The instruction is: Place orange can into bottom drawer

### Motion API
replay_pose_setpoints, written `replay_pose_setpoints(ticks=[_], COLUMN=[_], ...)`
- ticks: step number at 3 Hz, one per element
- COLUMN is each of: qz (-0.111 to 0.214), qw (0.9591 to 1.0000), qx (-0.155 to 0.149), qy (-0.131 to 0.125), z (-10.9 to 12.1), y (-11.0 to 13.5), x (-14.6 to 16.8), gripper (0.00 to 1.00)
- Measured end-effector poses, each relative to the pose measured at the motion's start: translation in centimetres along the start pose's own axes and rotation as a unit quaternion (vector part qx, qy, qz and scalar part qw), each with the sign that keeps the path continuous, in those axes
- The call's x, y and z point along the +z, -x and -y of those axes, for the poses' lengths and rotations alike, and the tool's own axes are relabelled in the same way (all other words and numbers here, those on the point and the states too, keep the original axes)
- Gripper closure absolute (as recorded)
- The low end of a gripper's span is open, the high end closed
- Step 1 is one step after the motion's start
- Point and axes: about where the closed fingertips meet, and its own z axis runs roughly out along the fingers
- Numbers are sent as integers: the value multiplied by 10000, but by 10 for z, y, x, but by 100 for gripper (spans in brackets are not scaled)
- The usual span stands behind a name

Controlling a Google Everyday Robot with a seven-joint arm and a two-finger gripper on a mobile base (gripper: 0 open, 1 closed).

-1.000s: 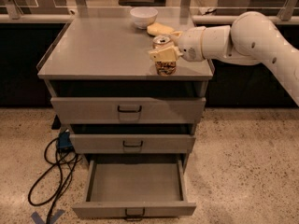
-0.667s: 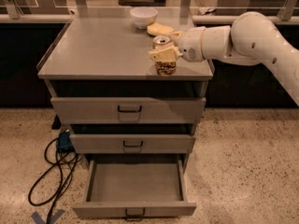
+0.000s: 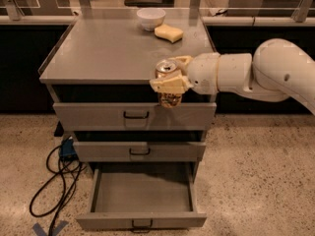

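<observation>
My gripper (image 3: 172, 75) is shut on the orange can (image 3: 168, 93), a small orange-brown can with mottled print and a silver top. It holds the can upright in the air, just in front of the cabinet top's front edge and about level with it. The white arm reaches in from the right. The bottom drawer (image 3: 142, 219) is pulled open below, a wide shallow grey tray with a small dark handle on its front, and it holds nothing.
A white bowl (image 3: 150, 18) and a yellow sponge (image 3: 169, 32) lie at the back of the cabinet top (image 3: 108, 53). The two upper drawers (image 3: 135, 115) are closed. Black cables (image 3: 56, 181) and a blue box lie on the floor at the left.
The gripper has lifted the can off the cabinet top and carried it forward past the front edge. The camera view has not moved.
</observation>
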Motion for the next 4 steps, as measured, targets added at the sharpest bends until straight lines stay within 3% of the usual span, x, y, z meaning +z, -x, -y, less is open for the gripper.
replay_pose_setpoints(ticks=[1, 2, 3, 4], qz=[-100, -103, -63, 219], qw=[9997, 9997, 9996, 9992], qx=[224, 222, 207, 270], qy=[91, 90, 187, 199], z=[-26, -26, -46, -90], y=[-26, -26, -35, -47], x=[-9, -9, -8, -8], gripper=[100, 100, 100, 100])
